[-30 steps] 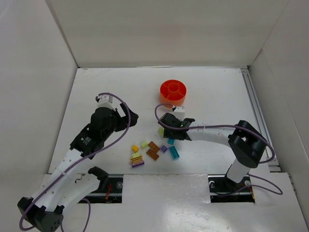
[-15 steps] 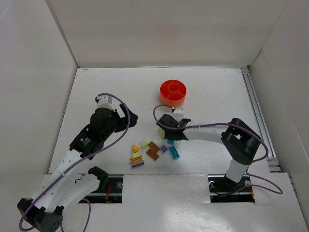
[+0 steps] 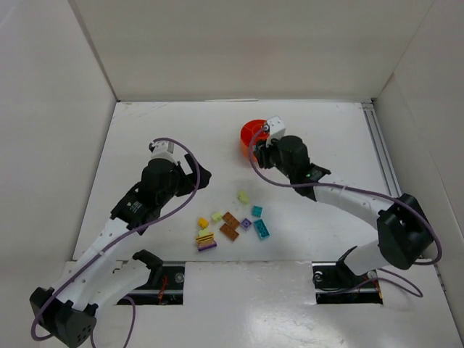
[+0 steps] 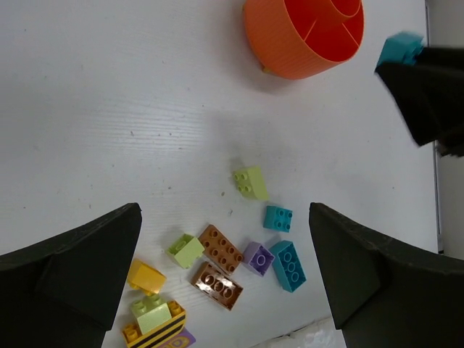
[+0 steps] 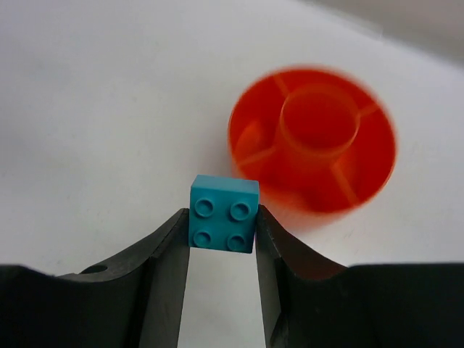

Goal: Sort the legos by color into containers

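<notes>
Right arm's swung up off the brick pile since a second ago. The right end effector [image 5: 222,223] now sits just short of the orange dish [image 5: 241,127], clamped tight on a small teal brick [image 5: 223,214] that's studs-up between the fingers.

The dish's centre well and the ring sections in view show only orange plastic. It's a bit blurred from the wrist though, and the arm covers its near side from above.

The left end effector [image 4: 223,217] hangs wide open with nothing in it.

The loose bricks [image 3: 230,226] lie in a cluster near the front of the table [image 3: 159,130], well apart from the dish. One pale green brick [image 4: 250,182] sits between them and it.

There's bare table left of the dish and behind it. The white walls [image 3: 239,51] stand well off, and a rail [image 3: 382,159] runs along the right edge.
</notes>
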Robot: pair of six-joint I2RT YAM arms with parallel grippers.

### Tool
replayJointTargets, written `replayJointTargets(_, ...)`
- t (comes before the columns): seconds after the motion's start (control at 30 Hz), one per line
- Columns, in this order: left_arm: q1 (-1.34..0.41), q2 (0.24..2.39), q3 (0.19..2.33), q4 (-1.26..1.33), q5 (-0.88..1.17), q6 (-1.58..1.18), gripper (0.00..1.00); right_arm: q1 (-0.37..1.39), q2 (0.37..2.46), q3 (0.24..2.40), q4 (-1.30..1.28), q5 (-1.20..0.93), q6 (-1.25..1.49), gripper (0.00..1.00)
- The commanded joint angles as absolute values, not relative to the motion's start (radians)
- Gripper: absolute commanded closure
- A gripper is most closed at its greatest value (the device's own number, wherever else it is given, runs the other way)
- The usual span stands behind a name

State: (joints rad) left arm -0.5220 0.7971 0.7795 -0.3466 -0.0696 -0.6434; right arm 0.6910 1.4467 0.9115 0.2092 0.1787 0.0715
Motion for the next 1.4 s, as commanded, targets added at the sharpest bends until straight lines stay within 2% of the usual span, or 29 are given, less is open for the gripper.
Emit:
replayJointTargets(0.0,-0.526,0.839,0.785,-0.258,-0.023,-0.623,0.0,0.6,1.494,1.018,0.391,-0.18,-0.276,0.76)
replayJointTargets(0.03,-0.526,0.851,0.796,-0.243,-0.023,-0.614,0.0,0.575,1.518,1.049,0.391,-0.351,-0.3,0.76)
replayJointTargets(0.1,-0.526,0.894,0.807,-0.223,-0.023,-0.595,0.0,0.506,1.595,1.142,0.382,-0.51,-0.359,0.76)
replayJointTargets(0.3,-0.494,0.951,0.836,-0.196,-0.014,-0.574,0.0,0.485,1.756,1.333,0.31,-0.566,-0.437,0.76)
replayJointTargets(0.43,-0.449,0.982,0.856,-0.187,0.009,-0.565,0.0,0.476,1.871,1.462,0.238,-0.499,-0.46,0.76)
replayJointTargets(0.7,-0.381,1.066,0.865,-0.178,0.055,-0.546,0.0,0.457,1.95,1.512,0.161,-0.425,-0.489,0.75)
replayJointTargets(1.17,-0.341,1.115,0.874,-0.15,0.101,-0.537,0.0,0.512,1.982,1.592,-0.098,-0.16,-0.623,0.72)
replayJointTargets(1.37,-0.341,1.124,0.874,-0.15,0.101,-0.537,0.0,0.522,1.991,1.623,-0.162,-0.16,-0.662,0.7)
